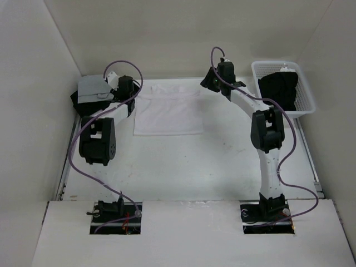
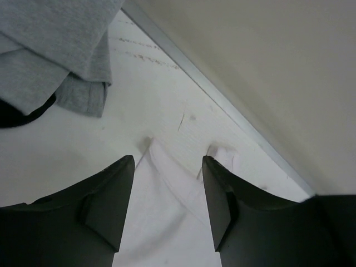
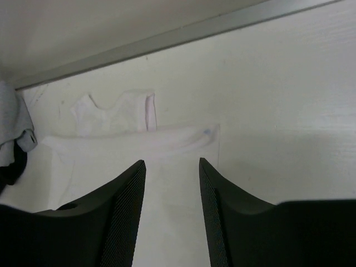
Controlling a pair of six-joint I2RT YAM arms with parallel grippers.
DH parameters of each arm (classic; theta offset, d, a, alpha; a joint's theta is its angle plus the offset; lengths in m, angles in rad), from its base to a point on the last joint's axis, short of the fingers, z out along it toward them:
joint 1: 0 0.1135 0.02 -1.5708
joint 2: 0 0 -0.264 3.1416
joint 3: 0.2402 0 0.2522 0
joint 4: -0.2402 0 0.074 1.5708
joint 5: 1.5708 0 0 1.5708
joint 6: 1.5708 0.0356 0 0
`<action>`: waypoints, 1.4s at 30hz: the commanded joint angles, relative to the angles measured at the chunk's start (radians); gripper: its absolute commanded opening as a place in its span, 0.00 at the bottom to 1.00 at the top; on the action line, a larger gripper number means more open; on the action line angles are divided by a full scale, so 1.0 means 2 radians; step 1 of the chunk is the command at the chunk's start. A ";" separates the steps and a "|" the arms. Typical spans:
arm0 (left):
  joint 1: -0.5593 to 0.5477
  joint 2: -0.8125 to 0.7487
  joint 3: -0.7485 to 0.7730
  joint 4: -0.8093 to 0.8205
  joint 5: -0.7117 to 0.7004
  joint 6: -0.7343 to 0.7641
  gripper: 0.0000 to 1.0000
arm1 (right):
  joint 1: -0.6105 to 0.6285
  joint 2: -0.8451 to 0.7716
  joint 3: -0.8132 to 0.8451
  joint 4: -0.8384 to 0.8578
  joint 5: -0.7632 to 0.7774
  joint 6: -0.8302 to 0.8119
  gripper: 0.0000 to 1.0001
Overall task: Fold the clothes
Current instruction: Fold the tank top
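Basket (image 1: pixel 307 97) holding black garments (image 1: pixel 281 89) (far right), white clothes (image 1: pixel 167 111) lying flat, left tool (image 2: pixel 168 161) and right tool (image 3: pixel 171 162) both parted, empty

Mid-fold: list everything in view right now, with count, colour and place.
white garment: one, white, flat at the table's far middle
grey cloth: one, light grey, far left corner, on a black garment
black garment: one, black, under the grey cloth
basket: one, white, far right
black clothes: count unclear, black, in the basket
table: one, white
cables: two, purple, one along each arm
left gripper: one, black, open above the garment's left side
right gripper: one, black, open above its right side
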 commanded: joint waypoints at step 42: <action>0.016 -0.232 -0.498 0.180 0.120 -0.130 0.21 | 0.072 -0.245 -0.570 0.247 -0.018 0.135 0.30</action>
